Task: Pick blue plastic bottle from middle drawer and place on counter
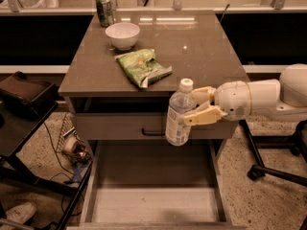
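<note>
Here we see the gripper out in front of the cabinet, reaching in from the right on a white arm. Its 2 tan fingers are closed around the blue plastic bottle, 1 finger pressing near the bottle's shoulder and the other across its middle, so the opening between them is only as wide as the bottle itself.

The bottle hangs nearly upright in the air, its white cap at about the level of the front edge of the counter. Its body overlaps the grey drawer front with the dark handle. It touches neither the counter nor the floor of the middle drawer, which stands pulled out below it, pale planks showing between grey sides.

On the counter we find 3 things: a green soda can at the far left corner, a white bowl just in front of it, and a green snack bag lying flat nearer the front edge, left of the bottle. The right half of the counter top is bare and glossy.

To the left of the cabinet stands a dark cart, and to the right, behind the arm, the black legs of a chair base rest on the speckled floor.
</note>
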`<state>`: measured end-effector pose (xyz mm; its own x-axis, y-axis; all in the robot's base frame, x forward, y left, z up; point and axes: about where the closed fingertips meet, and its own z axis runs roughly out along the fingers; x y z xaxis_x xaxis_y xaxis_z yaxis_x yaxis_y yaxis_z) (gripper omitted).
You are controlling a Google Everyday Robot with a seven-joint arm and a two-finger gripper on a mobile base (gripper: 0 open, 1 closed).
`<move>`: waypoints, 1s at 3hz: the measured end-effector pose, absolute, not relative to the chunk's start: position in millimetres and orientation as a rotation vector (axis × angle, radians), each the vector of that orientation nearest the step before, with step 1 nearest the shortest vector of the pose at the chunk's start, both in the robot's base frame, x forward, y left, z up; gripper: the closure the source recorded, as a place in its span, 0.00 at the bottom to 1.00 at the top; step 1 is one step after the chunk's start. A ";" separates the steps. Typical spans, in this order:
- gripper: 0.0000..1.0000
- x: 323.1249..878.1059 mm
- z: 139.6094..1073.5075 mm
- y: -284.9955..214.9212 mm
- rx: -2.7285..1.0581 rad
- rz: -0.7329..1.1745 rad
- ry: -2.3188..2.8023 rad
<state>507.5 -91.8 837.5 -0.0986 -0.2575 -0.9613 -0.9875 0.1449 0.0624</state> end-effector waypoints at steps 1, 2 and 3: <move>1.00 517.3 852.9 -91.6 -1.246 0.986 1.525; 1.00 539.1 892.3 -99.6 -1.207 0.921 1.535; 1.00 573.5 933.8 -115.4 -1.133 0.842 1.560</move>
<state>573.5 -115.4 933.8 -0.0704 -0.2575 -0.9637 -0.9471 0.3206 -0.0165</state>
